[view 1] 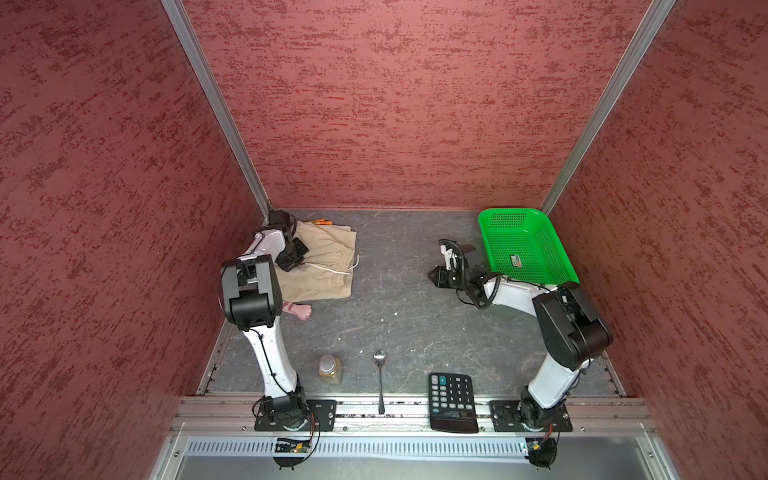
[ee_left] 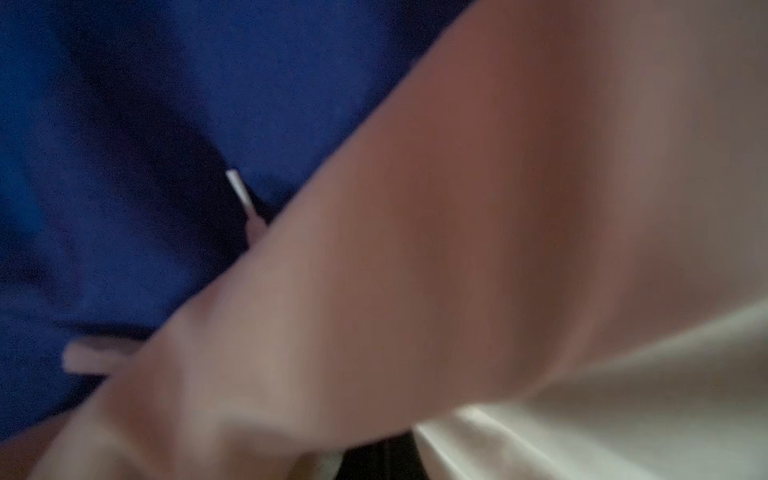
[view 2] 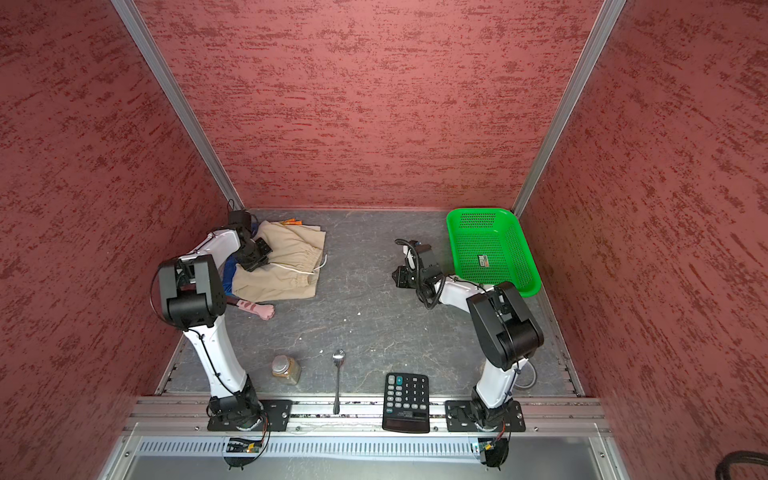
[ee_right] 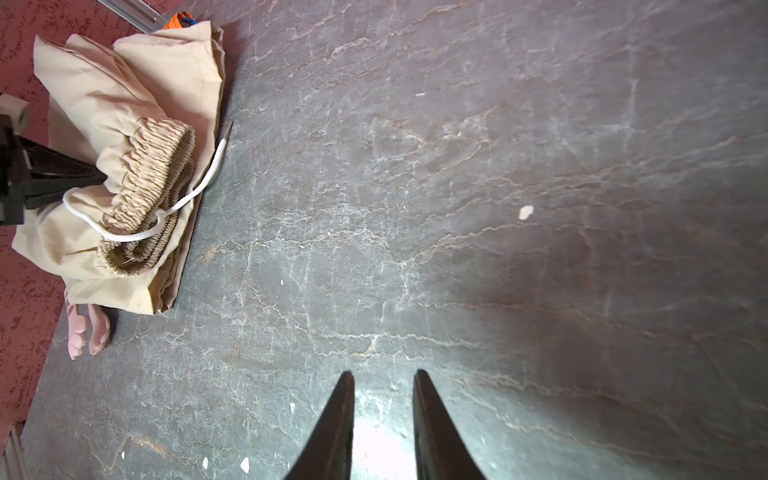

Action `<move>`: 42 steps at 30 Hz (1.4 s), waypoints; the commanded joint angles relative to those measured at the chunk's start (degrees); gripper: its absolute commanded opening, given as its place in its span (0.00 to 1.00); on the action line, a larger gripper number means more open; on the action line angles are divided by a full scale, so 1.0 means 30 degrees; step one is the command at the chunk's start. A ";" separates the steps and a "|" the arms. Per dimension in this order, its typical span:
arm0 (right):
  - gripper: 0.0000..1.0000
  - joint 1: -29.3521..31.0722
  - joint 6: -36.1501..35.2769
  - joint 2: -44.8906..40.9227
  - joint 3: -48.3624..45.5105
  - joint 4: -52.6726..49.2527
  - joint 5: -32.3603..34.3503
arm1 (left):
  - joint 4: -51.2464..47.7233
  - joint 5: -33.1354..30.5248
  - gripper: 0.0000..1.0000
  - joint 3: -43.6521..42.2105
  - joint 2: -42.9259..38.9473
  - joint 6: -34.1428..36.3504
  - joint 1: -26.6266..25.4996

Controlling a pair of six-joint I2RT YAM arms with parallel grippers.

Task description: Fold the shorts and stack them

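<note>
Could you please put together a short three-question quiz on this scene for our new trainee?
1. True or false: the green perforated plastic basket holds a pair of shorts.
2. Which gripper is down at the plain beige shorts with the gathered waistband? A) left B) right C) both
3. Fill in: in a top view, the cloth peeking out from under the beige shorts beside the left arm is ____.

Key
1. False.
2. A: the left gripper is there. The right gripper is open over the bare grey marbled tabletop.
3. Blue.
</note>
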 commanded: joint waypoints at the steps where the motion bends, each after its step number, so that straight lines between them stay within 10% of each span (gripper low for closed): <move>1: 0.26 -0.0074 0.0323 -0.0430 -0.0165 0.0301 -0.0106 | -0.0071 -0.0597 0.00 0.0566 0.0085 -0.0189 -0.0471; 8: 0.27 -0.0067 -0.0479 -0.1447 0.0550 -0.0911 0.0322 | 0.0253 0.0578 0.00 0.0124 -0.2061 -0.0121 -0.1368; 11: 0.29 -0.0079 -0.1423 -0.2766 0.1454 -0.2084 0.1409 | 0.0062 0.0422 0.16 0.0280 -0.4108 0.0056 -0.2366; 18: 0.54 -0.0174 -0.2645 -0.7499 0.1856 -0.3333 0.6766 | -0.0100 -0.2135 1.00 -0.0420 -0.9646 0.0854 -0.4544; 19: 0.94 -0.0203 -0.2702 -0.8030 0.1824 -0.3540 0.7937 | 0.0232 -0.2554 1.00 -0.0920 -1.0558 0.0942 -0.4740; 20: 0.99 -0.0231 -0.2763 -0.8634 0.1700 -0.3750 0.9285 | 0.0837 -0.3024 1.00 -0.1711 -1.1567 0.1100 -0.4934; 30: 0.99 -0.0920 -0.9515 -1.3949 -0.5650 0.6338 1.5937 | 1.6627 -0.4844 1.00 -1.6460 -2.0520 0.5151 -0.5677; 42: 0.99 -0.5771 -0.6895 -1.1157 -1.0971 0.9878 1.3187 | 1.7854 -0.6383 1.00 -1.9925 -1.7234 0.5724 -0.5856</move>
